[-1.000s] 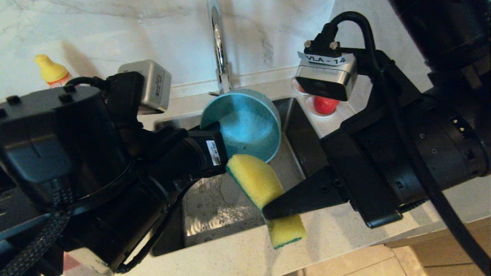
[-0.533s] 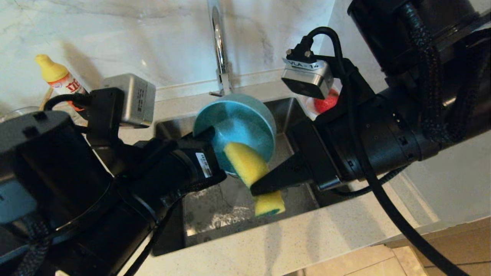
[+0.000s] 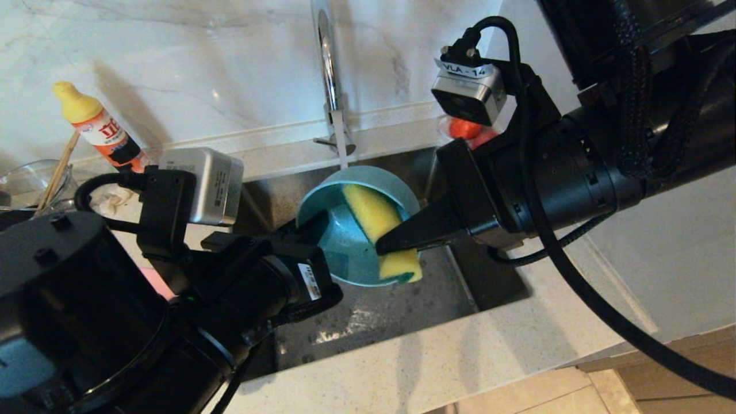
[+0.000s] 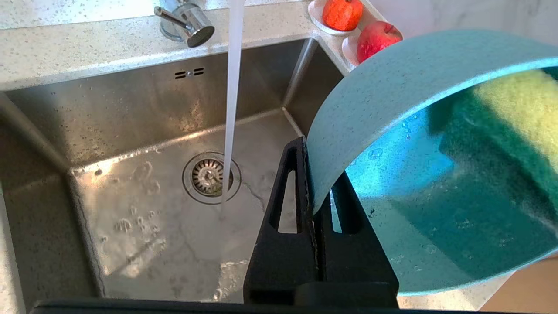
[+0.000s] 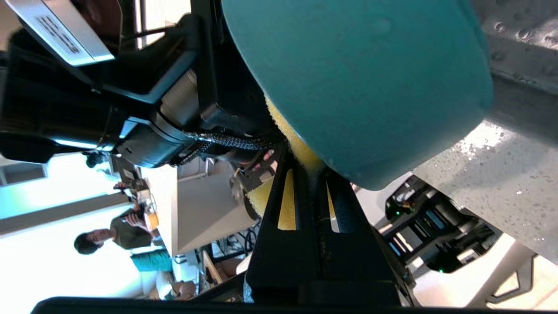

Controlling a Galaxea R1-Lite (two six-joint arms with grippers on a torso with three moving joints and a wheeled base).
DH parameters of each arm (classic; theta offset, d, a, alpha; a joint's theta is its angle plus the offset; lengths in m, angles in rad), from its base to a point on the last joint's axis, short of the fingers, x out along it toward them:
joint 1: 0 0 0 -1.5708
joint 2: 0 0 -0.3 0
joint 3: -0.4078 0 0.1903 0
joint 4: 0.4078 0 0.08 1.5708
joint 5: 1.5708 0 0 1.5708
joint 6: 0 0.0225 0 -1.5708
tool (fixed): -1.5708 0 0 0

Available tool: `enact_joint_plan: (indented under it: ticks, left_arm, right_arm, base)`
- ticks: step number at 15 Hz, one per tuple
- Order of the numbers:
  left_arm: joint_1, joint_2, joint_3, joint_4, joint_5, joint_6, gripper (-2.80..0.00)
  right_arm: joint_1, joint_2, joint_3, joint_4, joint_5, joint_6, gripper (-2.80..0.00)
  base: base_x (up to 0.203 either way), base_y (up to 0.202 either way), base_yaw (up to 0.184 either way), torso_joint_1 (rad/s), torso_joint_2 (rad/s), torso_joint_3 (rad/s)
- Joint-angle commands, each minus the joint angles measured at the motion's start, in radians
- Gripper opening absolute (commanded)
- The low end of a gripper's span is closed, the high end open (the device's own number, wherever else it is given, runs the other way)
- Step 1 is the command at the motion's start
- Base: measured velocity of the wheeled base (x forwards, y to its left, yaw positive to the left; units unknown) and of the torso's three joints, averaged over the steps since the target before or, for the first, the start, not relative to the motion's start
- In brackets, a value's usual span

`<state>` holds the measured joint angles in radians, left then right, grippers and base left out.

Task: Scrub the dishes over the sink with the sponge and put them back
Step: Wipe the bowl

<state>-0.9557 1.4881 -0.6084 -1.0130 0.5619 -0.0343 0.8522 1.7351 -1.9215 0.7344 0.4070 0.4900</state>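
Head view: sponge point(image 3: 376, 227) inside bowl point(image 3: 345, 253), each pinched in a closed claw.

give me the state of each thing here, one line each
tap: running into the sink
bowl: tilted over the sink, rim pinched by the left gripper
sponge: inside the bowl, clamped by the right gripper
bottle: upright, capped

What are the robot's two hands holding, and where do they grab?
The left end effector pinches the bowl by its rim. The right end effector pinches the sponge around its middle, inside the bowl.
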Motion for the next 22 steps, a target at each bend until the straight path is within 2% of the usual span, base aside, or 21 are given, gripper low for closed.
enact_joint_plan:
  ticks: [1, 4, 7, 12, 16, 22]
  left_arm:
    - [-0.005, -0.002, 0.008, -0.024, 0.001, 0.002, -2.8]
    - [-0.006, 0.007, 0.044, -0.074, 0.001, 0.021, -2.8]
    - [-0.006, 0.004, 0.051, -0.091, 0.001, 0.031, -2.8]
    - [0.015, -0.005, -0.011, -0.089, 0.003, 0.03, -2.8]
    - [0.029, 0.012, -0.047, -0.085, 0.004, 0.028, -2.8]
    - [0.029, 0.022, -0.044, -0.088, 0.003, 0.028, -2.8]
  right_arm:
    - [-0.016, -0.006, -0.002, -0.012, 0.0, 0.018, -2.8]
    - [-0.022, 0.0, 0.001, -0.059, -0.001, 0.072, -2.8]
    - [-0.022, -0.002, 0.001, -0.064, -0.001, 0.076, -2.8]
    - [-0.003, -0.052, 0.075, -0.052, -0.001, 0.079, -2.8]
    - [0.036, -0.068, 0.142, -0.061, 0.0, 0.12, -2.8]
    - [0.09, 0.003, 0.098, -0.075, -0.002, 0.116, -2.8]
  base:
    - [0.0, 0.0, 0.0, 0.0, 0.0, 0.0]
    - [0.0, 0.0, 0.0, 0.0, 0.0, 0.0]
    - [0.0, 0.0, 0.0, 0.0, 0.0, 0.0]
    - [0.0, 0.0, 0.0, 0.0, 0.0, 0.0]
    - [0.0, 0.0, 0.0, 0.0, 0.0, 0.0]
    - [0.0, 0.0, 0.0, 0.0, 0.0, 0.0]
